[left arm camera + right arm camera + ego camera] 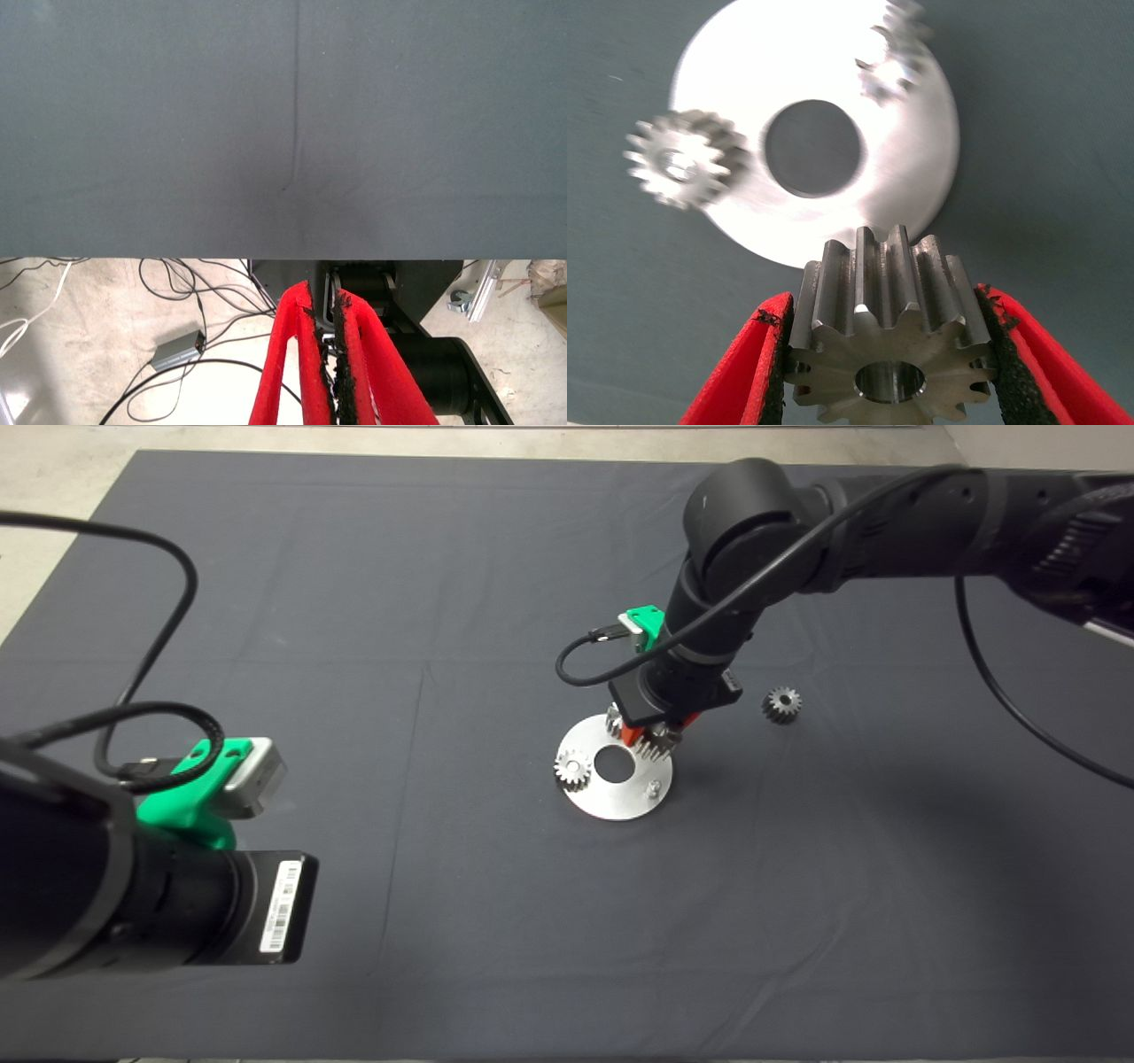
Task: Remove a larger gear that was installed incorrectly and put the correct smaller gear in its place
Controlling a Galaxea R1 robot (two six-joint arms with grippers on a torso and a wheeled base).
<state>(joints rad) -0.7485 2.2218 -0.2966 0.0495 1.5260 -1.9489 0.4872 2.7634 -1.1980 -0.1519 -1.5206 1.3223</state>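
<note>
My right gripper [651,735] [886,301] is shut on the larger gear [890,345], a dark grey steel gear with flared teeth and a round central hole. It holds the gear over the far right edge of the round silver plate [620,802] [921,177]. Only the gear's teeth [654,744] show under the gripper in the head view. The smaller gear [781,704] lies on the mat to the right of the plate, apart from the gripper. My left gripper [323,305] is parked at the mat's lower left, shut and empty.
The plate has a round middle hole [612,763] [813,148]. It carries two shiny silvery gears, one at its left edge [573,771] [678,159] and one at its far edge [611,717] [895,53], and a small pin [653,786]. Cables lie on the floor [177,345].
</note>
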